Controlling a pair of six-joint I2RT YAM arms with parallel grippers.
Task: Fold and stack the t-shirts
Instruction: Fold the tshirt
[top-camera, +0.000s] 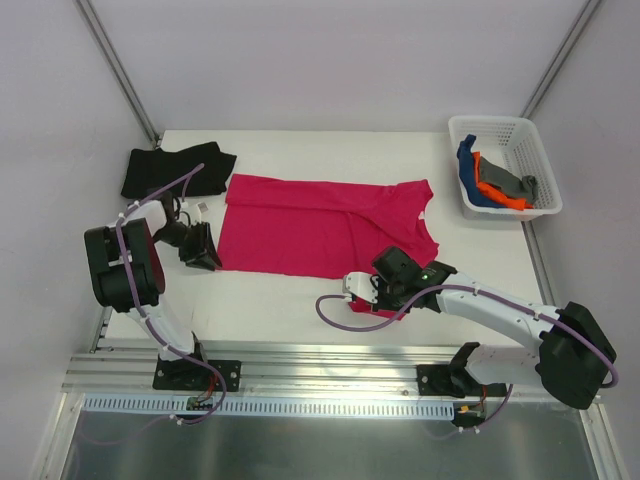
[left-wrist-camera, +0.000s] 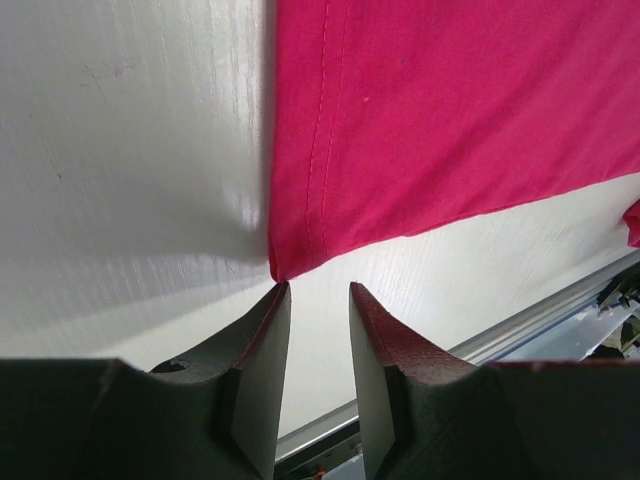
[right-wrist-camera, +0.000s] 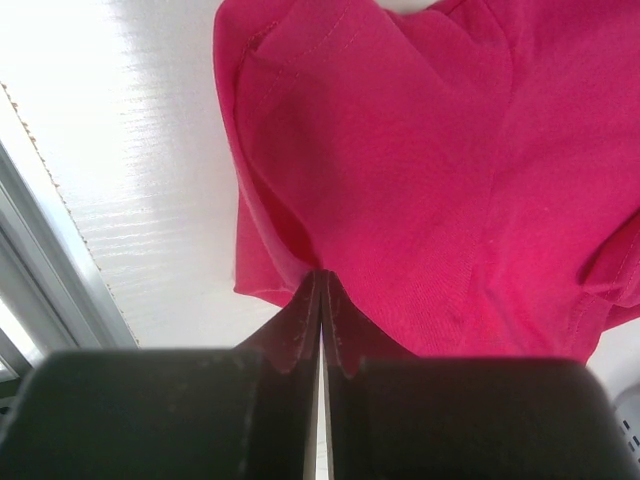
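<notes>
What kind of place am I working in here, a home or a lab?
Most likely a robot lab cell, not a home: a white table boxed in by plain walls and metal struts, arms bolted to an aluminium rail, with a pink t-shirt and a white basket laid out.

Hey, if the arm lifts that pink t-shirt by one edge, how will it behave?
Probably floppy: the pink t-shirt lies flat and puckers into folds where the right gripper pinches it. Likely light, since it looks like thin cloth. Lifted at one point, it would likely droop and drag across the table.
</notes>
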